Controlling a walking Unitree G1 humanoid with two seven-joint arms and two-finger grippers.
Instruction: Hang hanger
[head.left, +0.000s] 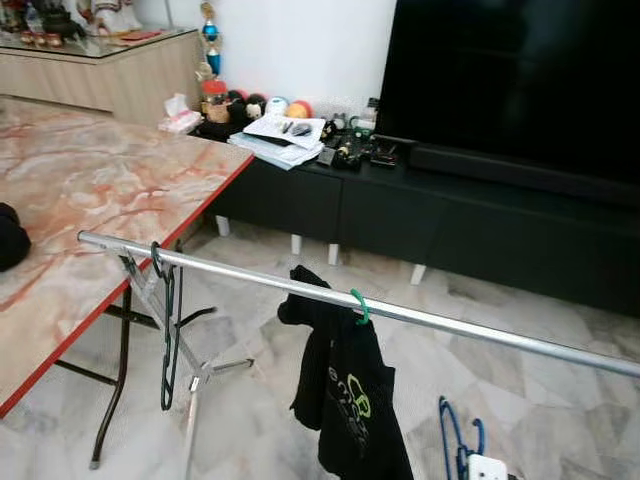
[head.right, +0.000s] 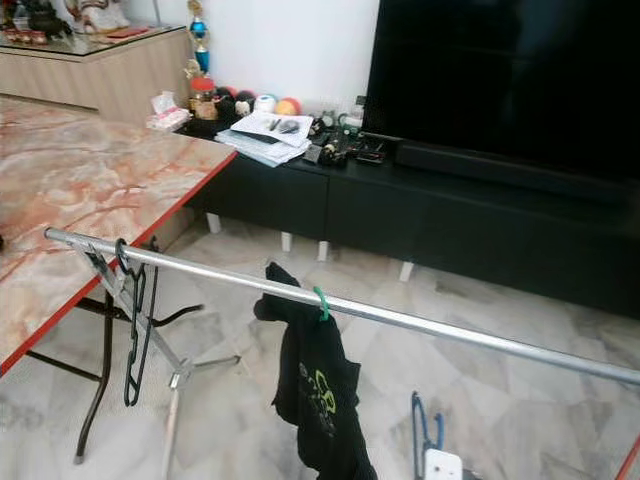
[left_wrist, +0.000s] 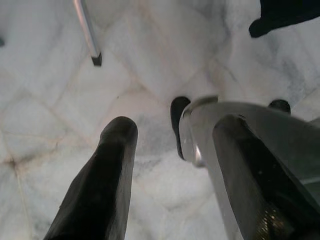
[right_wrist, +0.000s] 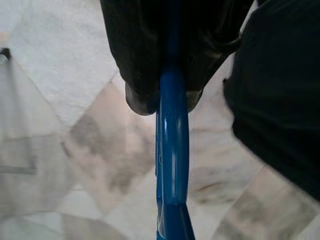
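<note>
A silver clothes rail (head.left: 450, 325) runs across in front of me, sloping down to the right. An empty black hanger (head.left: 167, 340) hangs near its left end. A black garment (head.left: 345, 400) hangs mid-rail on a green hook (head.left: 360, 306). Low down, just right of the garment and below the rail, stands a blue hanger (head.left: 456, 440), hook upward. In the right wrist view my right gripper (right_wrist: 169, 102) is shut on this blue hanger (right_wrist: 172, 165). My left gripper (left_wrist: 172, 125) points down at the marble floor, open with nothing between its fingers (left_wrist: 107, 170).
A marble-patterned table (head.left: 90, 190) with a red edge stands at the left, close to the rail's end. The rack's folding legs (head.left: 200, 375) spread below it. A black TV cabinet (head.left: 450, 220) with clutter and a large TV (head.left: 520, 80) line the far wall.
</note>
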